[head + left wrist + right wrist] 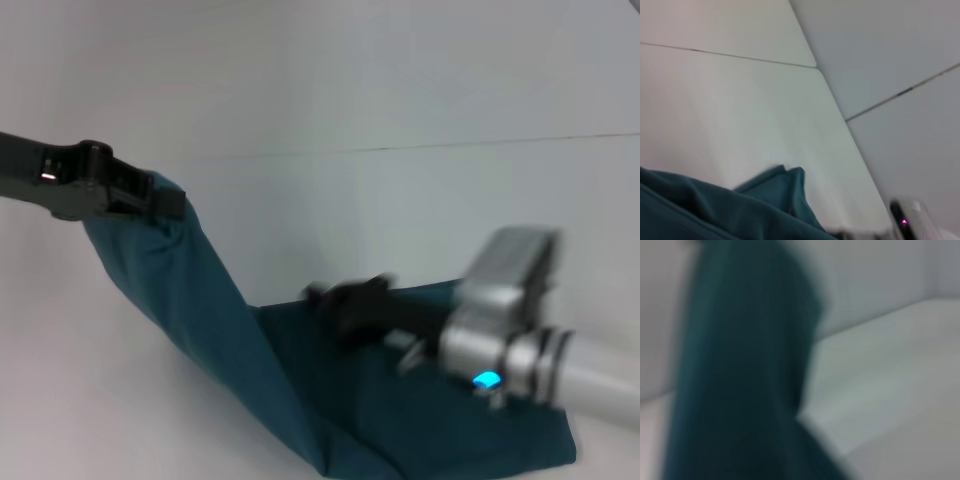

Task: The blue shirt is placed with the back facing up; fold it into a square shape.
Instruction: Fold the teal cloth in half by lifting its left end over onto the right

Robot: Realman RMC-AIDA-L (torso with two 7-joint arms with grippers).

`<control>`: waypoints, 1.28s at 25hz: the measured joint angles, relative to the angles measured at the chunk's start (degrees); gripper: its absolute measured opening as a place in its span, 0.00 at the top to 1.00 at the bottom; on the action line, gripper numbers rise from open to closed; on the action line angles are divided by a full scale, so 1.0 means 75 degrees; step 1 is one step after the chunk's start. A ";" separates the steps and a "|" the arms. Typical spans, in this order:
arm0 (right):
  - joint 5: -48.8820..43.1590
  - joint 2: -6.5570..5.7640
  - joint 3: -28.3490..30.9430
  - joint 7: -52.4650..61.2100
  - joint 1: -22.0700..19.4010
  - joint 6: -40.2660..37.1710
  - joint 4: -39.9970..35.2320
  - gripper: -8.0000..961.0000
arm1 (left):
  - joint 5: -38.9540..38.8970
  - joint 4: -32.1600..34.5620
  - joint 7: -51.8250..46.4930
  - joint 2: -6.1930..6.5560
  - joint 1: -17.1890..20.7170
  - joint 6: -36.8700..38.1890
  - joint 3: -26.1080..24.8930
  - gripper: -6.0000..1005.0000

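The blue shirt [300,370] lies partly on the white counter [120,400], its bulk spread low in the head view toward the right, while one edge is pulled up off the surface into a taut slanted band that rises to the upper left. Only plain teal cloth shows, with no lettering visible. The left hand [165,205] is clamped on the raised corner of that band, well above the counter, its dark arm coming in from the left edge. The right hand [325,298] sits low over the middle of the shirt, its dark fingers blurred against the cloth, so I cannot tell whether they are spread or pinched on fabric; its silver wrist with a small blue light reaches in from the lower right. In the left wrist view folds of the shirt [715,210] bunch close below the camera, with the counter [740,115] beyond. The right wrist view shows a blurred hanging stretch of the shirt [740,370]
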 joint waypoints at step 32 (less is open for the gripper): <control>0.1240 -0.0452 0.1164 0.4054 -0.3025 -0.1501 -0.4361 0.99 | -0.0754 -0.1678 -0.0788 -0.2080 -0.2537 -0.3696 0.3327 0.93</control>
